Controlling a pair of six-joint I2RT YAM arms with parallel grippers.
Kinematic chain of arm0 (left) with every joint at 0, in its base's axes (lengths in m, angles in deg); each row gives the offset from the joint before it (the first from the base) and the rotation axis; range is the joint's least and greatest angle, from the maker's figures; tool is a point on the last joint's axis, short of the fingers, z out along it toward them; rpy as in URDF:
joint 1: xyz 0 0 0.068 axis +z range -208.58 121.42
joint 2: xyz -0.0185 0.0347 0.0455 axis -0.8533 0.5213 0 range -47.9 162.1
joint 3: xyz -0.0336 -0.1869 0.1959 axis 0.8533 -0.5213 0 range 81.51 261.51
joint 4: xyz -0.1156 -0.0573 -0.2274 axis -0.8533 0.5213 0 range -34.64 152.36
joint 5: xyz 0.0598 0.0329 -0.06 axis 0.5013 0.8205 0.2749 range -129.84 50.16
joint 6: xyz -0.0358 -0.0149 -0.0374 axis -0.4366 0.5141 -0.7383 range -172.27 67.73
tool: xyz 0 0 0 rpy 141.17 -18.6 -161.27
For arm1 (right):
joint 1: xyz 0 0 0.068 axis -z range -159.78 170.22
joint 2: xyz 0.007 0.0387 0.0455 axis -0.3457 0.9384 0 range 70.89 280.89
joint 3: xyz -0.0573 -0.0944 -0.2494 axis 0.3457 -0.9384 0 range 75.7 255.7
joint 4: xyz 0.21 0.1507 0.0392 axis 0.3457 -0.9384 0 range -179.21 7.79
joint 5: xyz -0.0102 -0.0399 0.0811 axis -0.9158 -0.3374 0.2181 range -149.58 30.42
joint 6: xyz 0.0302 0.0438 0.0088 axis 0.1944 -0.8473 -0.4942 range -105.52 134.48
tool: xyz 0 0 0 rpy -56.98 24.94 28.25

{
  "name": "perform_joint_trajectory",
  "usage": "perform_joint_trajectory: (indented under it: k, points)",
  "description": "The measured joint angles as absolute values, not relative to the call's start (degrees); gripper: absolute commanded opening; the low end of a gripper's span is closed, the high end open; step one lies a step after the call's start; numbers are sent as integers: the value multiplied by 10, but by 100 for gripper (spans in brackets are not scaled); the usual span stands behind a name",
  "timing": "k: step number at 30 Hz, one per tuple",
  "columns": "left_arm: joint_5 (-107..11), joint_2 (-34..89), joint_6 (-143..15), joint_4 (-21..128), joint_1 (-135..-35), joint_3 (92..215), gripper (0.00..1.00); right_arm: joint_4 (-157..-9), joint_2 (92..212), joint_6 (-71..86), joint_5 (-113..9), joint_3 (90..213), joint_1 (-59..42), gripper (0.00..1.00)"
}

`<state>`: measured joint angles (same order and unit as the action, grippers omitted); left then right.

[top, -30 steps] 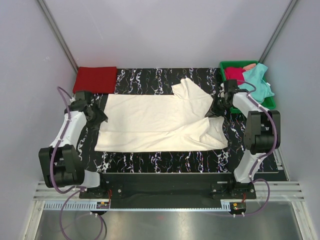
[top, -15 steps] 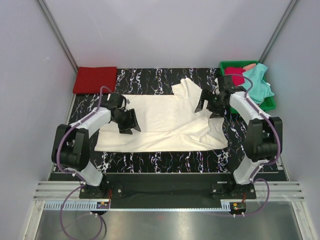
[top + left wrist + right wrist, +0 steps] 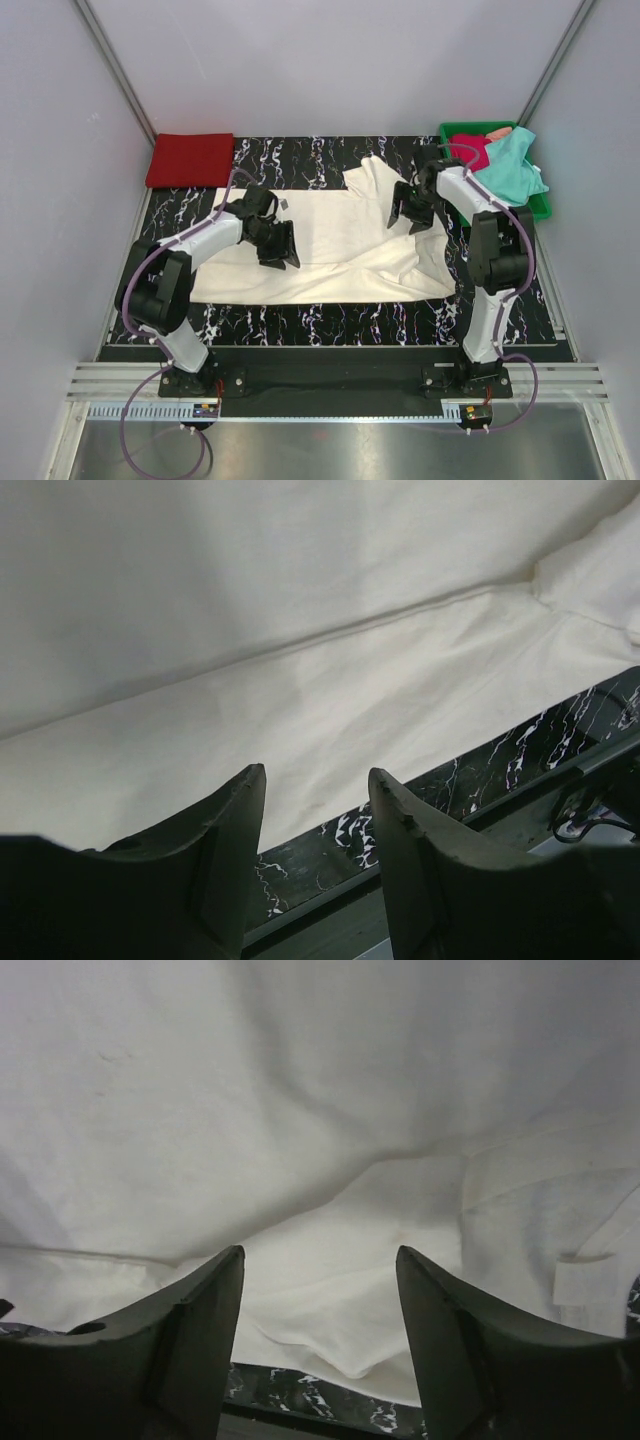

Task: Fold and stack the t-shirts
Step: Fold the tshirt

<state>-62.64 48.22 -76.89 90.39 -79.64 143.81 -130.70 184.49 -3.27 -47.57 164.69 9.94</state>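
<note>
My left gripper (image 3: 281, 250) and right gripper (image 3: 409, 216) hang spread and empty over the cream-white shirt (image 3: 340, 245) on the table (image 3: 300, 152), while the green tray (image 3: 470, 127) at far right holds the teal shirt (image 3: 515, 165) and crimson shirt (image 3: 468, 150).

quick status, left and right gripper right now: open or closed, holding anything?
Left gripper: open, holding nothing, over the cream-white t-shirt.
Right gripper: open, holding nothing, over the same shirt.

Overhead camera looks down on the whole surface (image 3: 330, 325); both wrist cameras, close and seemingly forward-tilted, share its cream-white shirt (image 3: 330, 240).
</note>
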Motion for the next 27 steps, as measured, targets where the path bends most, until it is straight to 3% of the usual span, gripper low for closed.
perform_joint_trajectory:
  k: [7, 13, 22, 25, 26, 27]
  points:
    - [-621, 483, -760, 904, -808, 1445, 50, -1398, 1860, -243, -566, 1714, 26, 74]
    - [-617, 483, -760, 901, -807, 1445, 51, -1517, 1967, -416, -626, 1862, -37, 56]
    - [-617, 483, -749, 898, -807, 1438, 51, -1561, 1998, -535, -650, 1834, -37, 49]
    - [-617, 483, -745, 898, -807, 1438, 51, -1566, 2002, -550, -652, 1822, -36, 36]
    - [-617, 483, -744, 898, -807, 1437, 51, -1565, 2004, -552, -655, 1821, -36, 24]
    - [-617, 483, -742, 898, -807, 1437, 51, -1564, 2005, -553, -659, 1821, -36, 18]
